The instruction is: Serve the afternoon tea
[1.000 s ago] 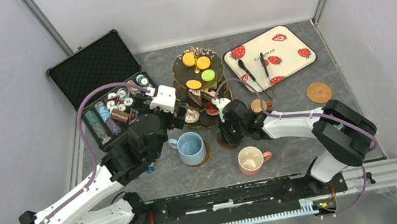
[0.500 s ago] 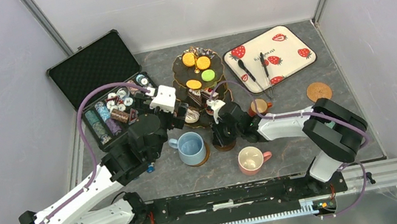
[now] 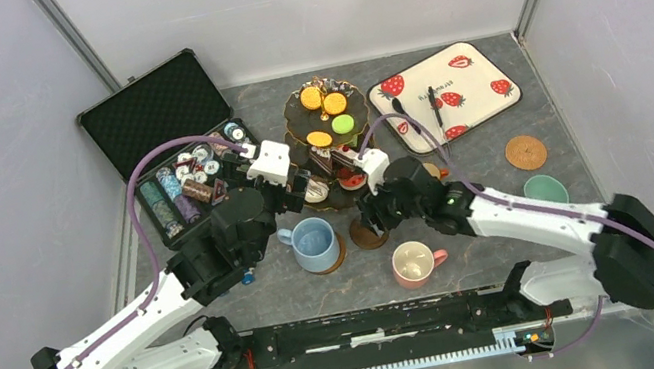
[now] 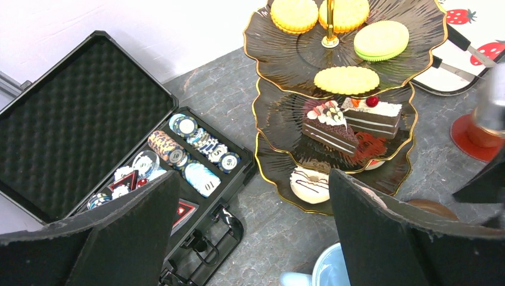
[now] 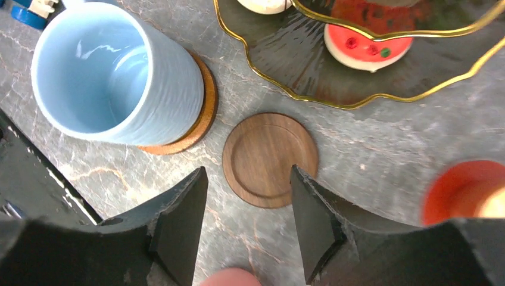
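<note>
With the coaster (image 5: 270, 159) flat beneath the right gripper (image 5: 247, 179) (jaws parted, empty; left gripper (image 4: 253, 185) likewise wide open), we judge the pink mug (image 3: 411, 262) should be set on it next.

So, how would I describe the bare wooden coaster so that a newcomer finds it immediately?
Find the dark three-tier stand with gold rims. On the robot's side of its lowest tier, just right of the blue mug, lies a round dark wooden coaster. Unlike the lighter coaster under that mug, it is bare, with nothing on it.
</note>
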You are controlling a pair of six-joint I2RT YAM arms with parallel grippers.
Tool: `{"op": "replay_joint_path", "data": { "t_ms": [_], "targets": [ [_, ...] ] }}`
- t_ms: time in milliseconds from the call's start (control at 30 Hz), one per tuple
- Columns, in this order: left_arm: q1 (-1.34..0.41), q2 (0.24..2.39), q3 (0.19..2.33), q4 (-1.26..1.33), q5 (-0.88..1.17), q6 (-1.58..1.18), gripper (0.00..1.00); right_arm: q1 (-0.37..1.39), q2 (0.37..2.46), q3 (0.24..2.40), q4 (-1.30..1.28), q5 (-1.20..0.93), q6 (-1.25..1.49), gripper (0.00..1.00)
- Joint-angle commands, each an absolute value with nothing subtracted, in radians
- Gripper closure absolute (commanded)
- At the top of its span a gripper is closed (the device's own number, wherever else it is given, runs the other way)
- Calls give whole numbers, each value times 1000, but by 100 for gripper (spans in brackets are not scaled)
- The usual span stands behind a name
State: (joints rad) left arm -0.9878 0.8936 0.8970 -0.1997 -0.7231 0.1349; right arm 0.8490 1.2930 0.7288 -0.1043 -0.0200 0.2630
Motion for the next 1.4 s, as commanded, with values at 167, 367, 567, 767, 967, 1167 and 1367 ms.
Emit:
{"op": "replay_joint_path", "data": {
  "t_ms": [167, 367, 567, 767, 967, 1167, 1367],
  "targets": [
    [-983, 882, 917, -173, -713, 119, 0, 854, 956, 704, -462, 110, 69, 22],
    [-983, 897, 925, -183, -703, 111, 0, 854, 868, 675, -604, 143, 185, 25],
    [-983, 914, 934, -190, -714, 113, 0, 853, 875, 643, -648, 76, 287, 34],
    [-982, 914, 978, -226, -696, 72, 0, 854, 826, 626, -667, 60, 302, 36],
    [-983, 948, 1116, -362, -631, -50, 0, 855, 786, 694, -663, 98, 305, 33],
    [-983, 934, 1191, -569, -597, -256, 0, 854, 699, 667, -693, -10, 264, 31],
    [-983, 837, 1085, -665, -536, -498, 0, 854, 700, 590, -610, -178, 273, 33]
  ]
}}
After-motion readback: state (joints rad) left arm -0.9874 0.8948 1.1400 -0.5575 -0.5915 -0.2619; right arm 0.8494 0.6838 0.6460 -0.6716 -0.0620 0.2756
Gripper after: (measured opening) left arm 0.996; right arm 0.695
